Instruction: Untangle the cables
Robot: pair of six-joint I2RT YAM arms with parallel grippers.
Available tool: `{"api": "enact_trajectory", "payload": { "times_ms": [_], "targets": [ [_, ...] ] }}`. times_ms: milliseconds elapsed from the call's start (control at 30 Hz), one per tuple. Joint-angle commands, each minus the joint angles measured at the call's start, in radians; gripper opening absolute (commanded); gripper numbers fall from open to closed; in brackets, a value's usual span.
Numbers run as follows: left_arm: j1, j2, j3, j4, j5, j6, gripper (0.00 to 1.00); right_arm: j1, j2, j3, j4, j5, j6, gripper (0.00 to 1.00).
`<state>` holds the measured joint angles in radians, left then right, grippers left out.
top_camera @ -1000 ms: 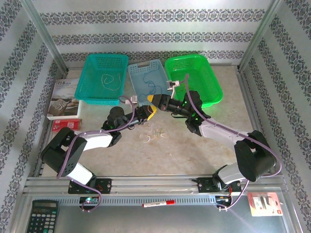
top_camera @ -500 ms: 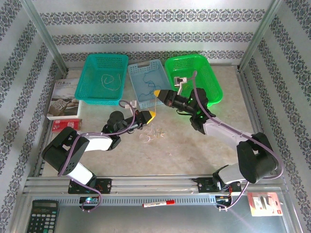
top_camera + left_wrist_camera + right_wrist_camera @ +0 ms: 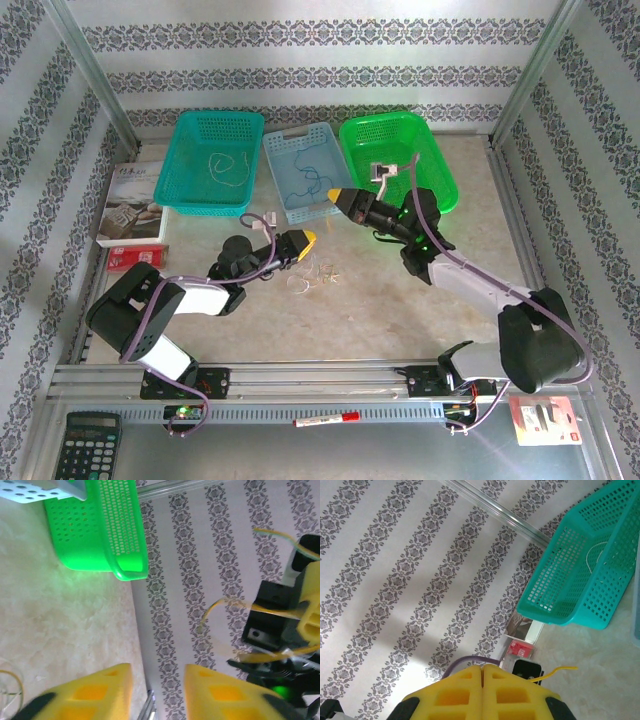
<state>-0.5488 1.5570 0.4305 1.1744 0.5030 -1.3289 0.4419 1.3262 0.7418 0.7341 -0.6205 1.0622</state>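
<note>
Over on the left, kicking off with a teal plastic mesh basket [image 3: 190,135], one whitish wire [image 3: 225,165] curled up inside already.

Next along, left gripper [image 3: 306,239] hanging low over the pale marble-look table [image 3: 400,300]. Yellow fingers parted a bit, nothing between them. Was clamped shut half a second ago, so looks like a fresh let-go.

Just right of and below it, the leftover tangle of thin whitish cables [image 3: 314,276], lying in loose loops on the tabletop. Not touched by either gripper.

Behind that, a pale blue plastic tray [image 3: 275,150] with a dark blue-black wire [image 3: 300,180] sitting in it.

Then the right gripper [image 3: 334,193]. Sat nose to nose with the left one a second ago, now lifted up and back, well apart from it, out by the blue tray's near right corner. Pinched tight on a thin yellow-orange wire [image 3: 560,669], loose end poking out beside the fingers.

Far right, a bright green plastic mesh basket [image 3: 445,185], close to that raised gripper.

Reads like the yellow one just came free of the bunch. Probably headed for the green basket, with the whitish loops left to sort.
</note>
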Motion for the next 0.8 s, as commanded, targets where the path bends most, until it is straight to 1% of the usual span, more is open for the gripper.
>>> {"api": "enact_trajectory", "payload": {
  "times_ms": [0,100,200,267,400,500,567,633,767],
  "targets": [
    [0.004,-0.027,-0.017,0.01,-0.015,0.026,0.41,-0.016,-0.038,-0.022,0.03,-0.032,-0.049,0.0],
    [0.031,-0.075,-0.038,-0.035,-0.014,0.039,0.47,-0.034,-0.056,-0.036,0.014,-0.052,-0.074,0.0],
    [0.066,-0.157,-0.032,-0.138,-0.008,0.074,0.5,-0.05,-0.06,-0.047,-0.017,-0.09,-0.083,0.0],
    [0.079,-0.226,0.007,-0.274,0.005,0.136,0.55,-0.055,-0.058,-0.052,-0.022,-0.119,-0.087,0.0],
    [0.083,-0.348,0.143,-0.627,0.009,0.339,0.61,-0.054,-0.051,-0.063,-0.027,-0.171,-0.092,0.0],
    [0.084,-0.371,0.231,-0.789,0.017,0.44,0.62,-0.051,-0.053,-0.077,-0.027,-0.189,-0.097,0.0],
    [0.083,-0.366,0.253,-0.799,0.024,0.437,0.62,-0.048,-0.055,-0.082,-0.026,-0.199,-0.101,0.0],
    [0.084,-0.349,0.261,-0.767,0.034,0.387,0.63,-0.041,-0.055,-0.088,-0.028,-0.195,-0.107,0.0],
    [0.082,-0.307,0.234,-0.564,0.06,0.204,0.62,-0.028,-0.062,-0.097,-0.058,-0.155,-0.135,0.0]
  ]
}}
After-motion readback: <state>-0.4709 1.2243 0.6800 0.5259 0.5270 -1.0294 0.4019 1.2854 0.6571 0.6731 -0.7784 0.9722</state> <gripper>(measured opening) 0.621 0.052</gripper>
